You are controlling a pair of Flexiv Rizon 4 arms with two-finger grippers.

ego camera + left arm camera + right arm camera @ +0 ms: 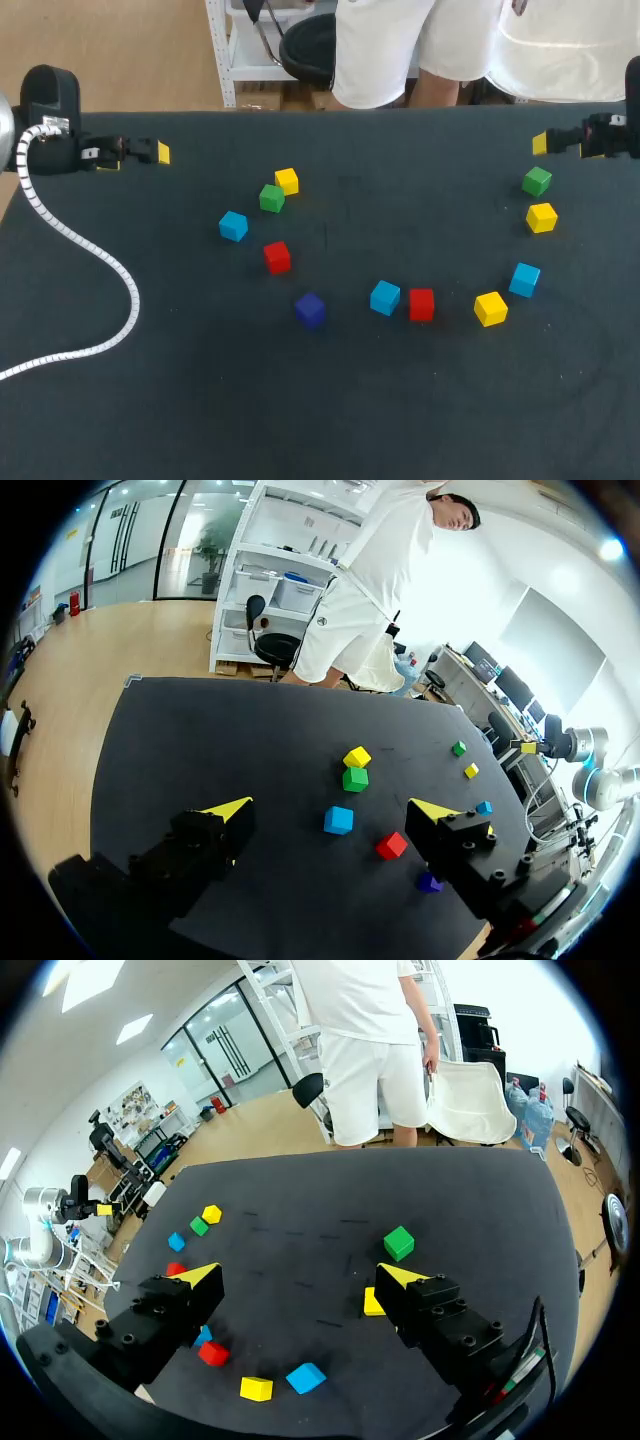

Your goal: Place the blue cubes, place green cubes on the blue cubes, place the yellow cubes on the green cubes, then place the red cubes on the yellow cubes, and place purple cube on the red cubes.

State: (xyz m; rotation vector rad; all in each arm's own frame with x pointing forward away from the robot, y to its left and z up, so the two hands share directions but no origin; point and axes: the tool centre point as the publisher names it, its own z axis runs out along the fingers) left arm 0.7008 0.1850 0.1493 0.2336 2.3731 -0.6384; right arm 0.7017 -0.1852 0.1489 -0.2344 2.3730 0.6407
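Broadly, a dark table (200,420) is seen across nearly the whole head view. The left arm (50,115) is held at the upper left of the frame, and a white ribbed cable (100,262) is draped from it down over the table to the left edge. The right arm (612,135) is held at the upper right edge.

The left gripper (330,807) is spread wide and nothing is gripped by it. The right gripper (300,1273) is likewise spread wide, with nothing held.

Eleven cubes are scattered singly on the table; none is stacked. Left of centre, the left yellow cube (287,181) is set just beside the left green cube (271,198). The left blue cube (233,226) is found below and to their left, the left red cube (277,257) lower still, and the purple cube (310,309) below that.

Near the lower middle, the middle blue cube (385,297) is placed just beside the middle red cube (421,304).

At the right, the right green cube (537,181) is seen above the upper yellow cube (541,217). Further down, the right blue cube (524,279) is set near the lower yellow cube (490,309).
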